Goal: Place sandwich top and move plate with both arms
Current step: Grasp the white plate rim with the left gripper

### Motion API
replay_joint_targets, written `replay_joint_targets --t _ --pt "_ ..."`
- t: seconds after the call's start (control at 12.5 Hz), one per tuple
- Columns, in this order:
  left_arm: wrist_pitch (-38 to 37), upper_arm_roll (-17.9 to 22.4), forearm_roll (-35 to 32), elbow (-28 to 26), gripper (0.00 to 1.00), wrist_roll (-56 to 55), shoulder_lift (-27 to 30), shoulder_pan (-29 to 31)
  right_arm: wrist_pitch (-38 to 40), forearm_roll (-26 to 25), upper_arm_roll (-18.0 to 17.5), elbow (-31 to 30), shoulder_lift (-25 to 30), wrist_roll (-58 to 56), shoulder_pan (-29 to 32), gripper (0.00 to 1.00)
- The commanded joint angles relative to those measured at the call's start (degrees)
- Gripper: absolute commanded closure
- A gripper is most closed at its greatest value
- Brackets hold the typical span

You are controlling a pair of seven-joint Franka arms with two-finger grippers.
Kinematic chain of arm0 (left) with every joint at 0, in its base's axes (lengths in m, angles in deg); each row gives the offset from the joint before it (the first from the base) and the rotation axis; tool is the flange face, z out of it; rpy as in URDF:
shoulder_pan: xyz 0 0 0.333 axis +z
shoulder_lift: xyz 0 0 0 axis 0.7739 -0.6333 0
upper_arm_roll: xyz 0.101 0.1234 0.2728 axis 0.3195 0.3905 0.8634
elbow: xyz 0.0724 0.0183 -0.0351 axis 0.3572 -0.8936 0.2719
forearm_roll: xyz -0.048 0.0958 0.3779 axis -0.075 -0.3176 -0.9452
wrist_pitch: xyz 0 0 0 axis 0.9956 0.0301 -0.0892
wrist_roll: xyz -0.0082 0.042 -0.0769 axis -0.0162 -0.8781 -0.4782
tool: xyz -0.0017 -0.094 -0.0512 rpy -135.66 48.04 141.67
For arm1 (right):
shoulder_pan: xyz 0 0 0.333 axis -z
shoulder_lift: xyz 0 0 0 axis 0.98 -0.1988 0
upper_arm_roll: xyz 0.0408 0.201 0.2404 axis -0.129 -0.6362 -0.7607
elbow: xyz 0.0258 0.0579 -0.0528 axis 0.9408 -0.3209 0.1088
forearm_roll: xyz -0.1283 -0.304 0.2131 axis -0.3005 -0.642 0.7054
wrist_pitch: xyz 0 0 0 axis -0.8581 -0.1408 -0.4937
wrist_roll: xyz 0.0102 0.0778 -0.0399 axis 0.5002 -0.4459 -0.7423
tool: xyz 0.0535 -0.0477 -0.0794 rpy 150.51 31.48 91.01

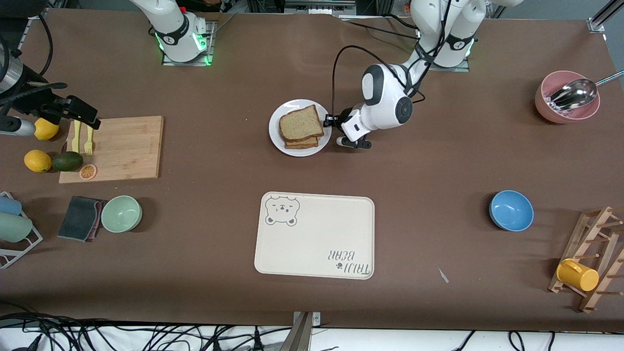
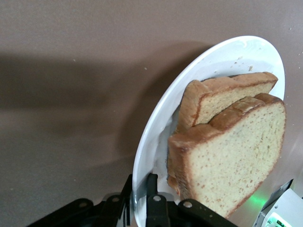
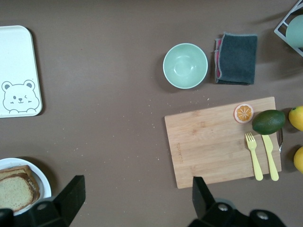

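Since the top (image 1: 301, 123) sits on the lower slice on the plate (image 1: 274, 131), a bit above the middle of the front frame, I'd say the placing part is done and we're on to the two-arm plate move. The left gripper (image 1: 333, 130) is down at the plate's rim on the side toward the left arm's end. The right gripper (image 1: 83, 116) is well apart from it, over the edge of the board (image 1: 122, 151) at the right arm's end. The tray (image 1: 317, 239) lies nearer the camera than the plate, lower middle of the frame.

Left wrist view: the left gripper (image 2: 139, 196) has its fingers narrow with the plate (image 2: 161, 123) rim pinched between them, so it looks like it's holding the plate. The top (image 2: 227, 161) lies a little askew over the lower slice (image 2: 227, 94).

Right wrist view: the right gripper (image 3: 137, 203) is spread wide with nothing in it, over bare table beside the board (image 3: 213, 142), and the plate (image 3: 45, 184) only shows at the frame's corner.

My guess is the right arm needs to come over and grab the free side of the rim. Then both should lift level so the bread doesn't slide.
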Motion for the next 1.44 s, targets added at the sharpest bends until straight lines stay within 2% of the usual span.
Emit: replay_joint_targets --t 0.0,0.24,0.48,0.72,0.96,1.2,1.36 --pt "0.21 0.16 1.99 0.23 1.0 1.6 -1.6 -0.45 0.88 -0.1 0.19 2.3 -1.17 -0.81 -0.27 0.0" --pt "-3.3 0.95 2.08 0.67 1.0 3.17 -1.34 -0.01 1.32 -0.01 0.28 2.3 -1.26 -0.9 -0.18 0.0" --pt "-5.41 1.56 6.11 0.76 1.0 6.86 -1.33 0.08 1.23 -0.1 0.19 2.3 -1.17 -0.03 -1.59 0.0" --pt "-8.57 3.84 6.47 0.85 1.0 10.02 -0.9 0.17 0.96 -1.15 0.01 2.56 -1.26 0.15 -2.46 0.0" --pt "-14.19 6.48 11.91 0.85 1.0 16.43 -0.98 0.34 0.88 -1.77 0.01 2.57 -1.26 0.15 -2.82 0.0" --pt "-15.78 7.19 12.27 1.89 1.0 17.41 -0.89 0.6 0.88 -1.77 0.1 2.57 -1.26 0.07 -2.82 0.0" --pt "-20.33 9.28 14.37 2.86 1.0 19.25 -0.89 0.96 0.96 -1.77 0.1 2.57 -1.26 0.06 -2.82 0.0"
